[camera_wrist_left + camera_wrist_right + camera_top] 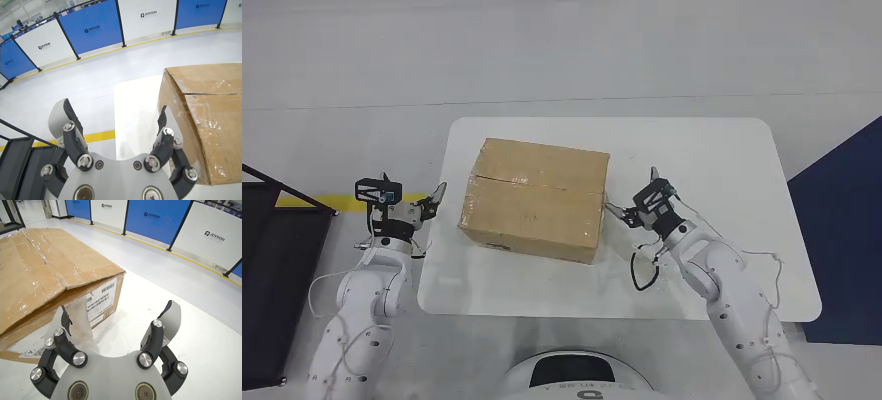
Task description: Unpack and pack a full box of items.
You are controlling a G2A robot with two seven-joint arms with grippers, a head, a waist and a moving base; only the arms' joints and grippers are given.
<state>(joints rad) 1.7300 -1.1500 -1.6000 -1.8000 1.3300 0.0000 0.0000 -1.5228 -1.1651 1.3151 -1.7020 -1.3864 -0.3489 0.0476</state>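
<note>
A brown cardboard box [534,200] sits on the desk's left half, its flaps shut under glossy, wrinkled clear tape. One flap edge bows up at the right end, above white barcode labels [100,306]; contents hidden. Left hand [115,106] and right hand [116,305] flank its ends — both spread wide, empty.

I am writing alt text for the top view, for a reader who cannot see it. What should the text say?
A closed cardboard box sits on a white table. The left gripper and the right gripper are close to the box's two ends, one on each side, both with jaws open and holding nothing.
</note>
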